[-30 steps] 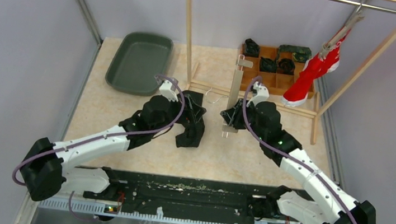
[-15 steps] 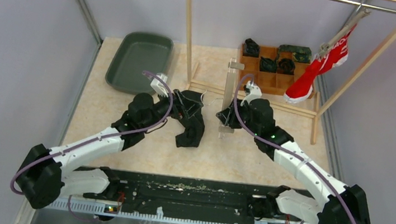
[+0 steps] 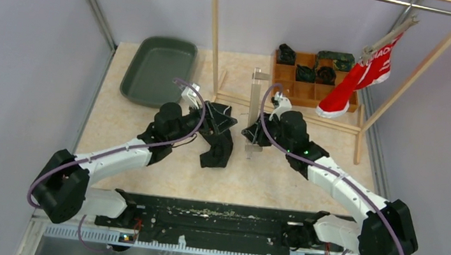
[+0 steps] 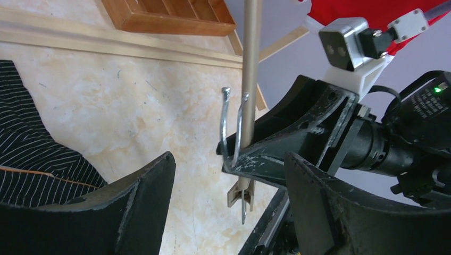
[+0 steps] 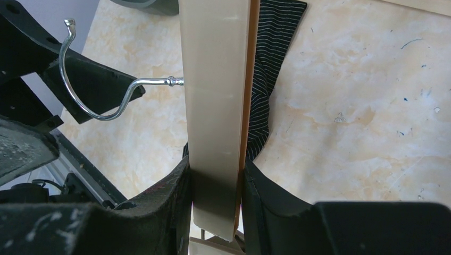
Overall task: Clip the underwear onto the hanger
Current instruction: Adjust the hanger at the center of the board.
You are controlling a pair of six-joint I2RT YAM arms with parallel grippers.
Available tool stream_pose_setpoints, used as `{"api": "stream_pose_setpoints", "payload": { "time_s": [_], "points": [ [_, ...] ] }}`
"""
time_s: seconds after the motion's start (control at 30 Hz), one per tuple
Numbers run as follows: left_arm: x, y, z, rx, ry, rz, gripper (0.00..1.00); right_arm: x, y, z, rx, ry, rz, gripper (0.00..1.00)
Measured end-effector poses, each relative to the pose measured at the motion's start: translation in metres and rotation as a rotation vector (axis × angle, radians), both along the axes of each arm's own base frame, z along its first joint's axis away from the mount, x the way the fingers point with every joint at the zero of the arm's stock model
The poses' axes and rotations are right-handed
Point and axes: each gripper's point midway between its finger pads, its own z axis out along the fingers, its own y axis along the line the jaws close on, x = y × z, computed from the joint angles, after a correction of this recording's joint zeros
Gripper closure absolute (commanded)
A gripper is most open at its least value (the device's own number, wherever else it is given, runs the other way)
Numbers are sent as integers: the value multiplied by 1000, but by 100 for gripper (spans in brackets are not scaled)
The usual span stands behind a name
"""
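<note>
The hanger (image 3: 253, 105) is a beige bar with a metal hook (image 5: 90, 101) and clips. My right gripper (image 3: 253, 132) is shut on the bar's lower part and holds it on end above the table; the bar (image 5: 213, 79) sits tight between the fingers. The black striped underwear (image 3: 217, 151) lies crumpled on the table left of the hanger; it also shows behind the bar in the right wrist view (image 5: 271, 53). My left gripper (image 3: 219, 120) is open and empty over the underwear's far end. Its jaws face the hook (image 4: 226, 122) and the bar (image 4: 251, 53).
A green tray (image 3: 157, 70) lies at the back left. A wooden rack post (image 3: 214, 36) and its base rail (image 3: 295, 113) stand just behind the grippers. A wooden compartment box (image 3: 312, 76) holds dark rolled items. A red garment (image 3: 360, 75) hangs at the back right.
My right gripper has carried the hanger leftward, closer to my left gripper. My left arm's wrist has shifted slightly. The red garment has swung a little on the rail.
</note>
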Motion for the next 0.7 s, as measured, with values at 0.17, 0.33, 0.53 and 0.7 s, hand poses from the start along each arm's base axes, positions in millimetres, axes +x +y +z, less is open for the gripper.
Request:
{"api": "stream_pose_setpoints", "payload": {
  "time_s": [0.17,0.33,0.53,0.7],
  "points": [
    [4,-1,9,-20,-17,3,32,0,3,-7,-4,18,15,100],
    [8,-2,22,-41,-43,7,51,-1,7,-10,0,27,33,100],
    [12,-3,22,-44,-49,7,66,-1,12,-15,5,40,55,100],
    [12,-3,21,-41,-47,5,98,-2,15,-16,13,44,75,100]
  ]
}}
